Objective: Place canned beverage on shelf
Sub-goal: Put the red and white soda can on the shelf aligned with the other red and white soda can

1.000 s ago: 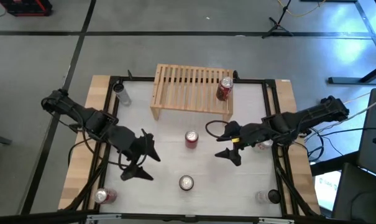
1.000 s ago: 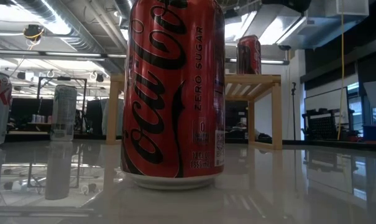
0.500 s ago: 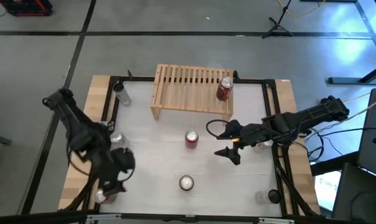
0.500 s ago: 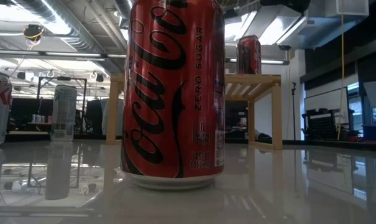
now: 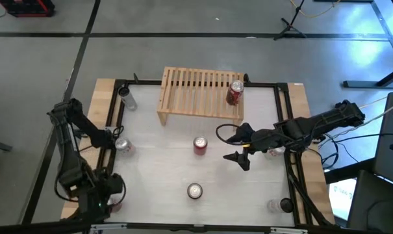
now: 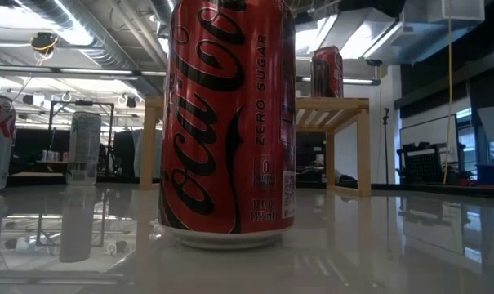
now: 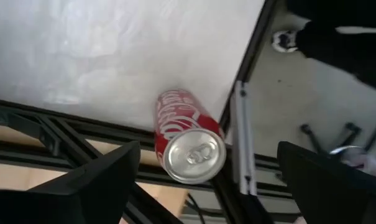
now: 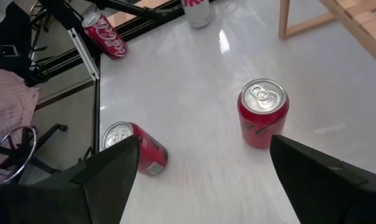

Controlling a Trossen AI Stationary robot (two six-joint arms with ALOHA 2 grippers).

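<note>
The high view looks straight down on the whole surface (image 5: 164, 169). The low view sits level, very near a red can (image 6: 227, 122), facing the shelf (image 6: 332, 110). Both show that shelf.

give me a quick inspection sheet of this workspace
surface: white table, glossy, framed by black rails.
job's things: shelf at the far edge with one red can standing on its right end; red can upright mid-table; another red can nearer the front.
clutter: silver can far left; can at the left rail; red can at the near-left corner.
hands: left hand open above the corner can; right hand open, right of the mid-table can, holding nothing.
cables: black loop by the right arm.
surroundings: grey floor, stands.
</note>
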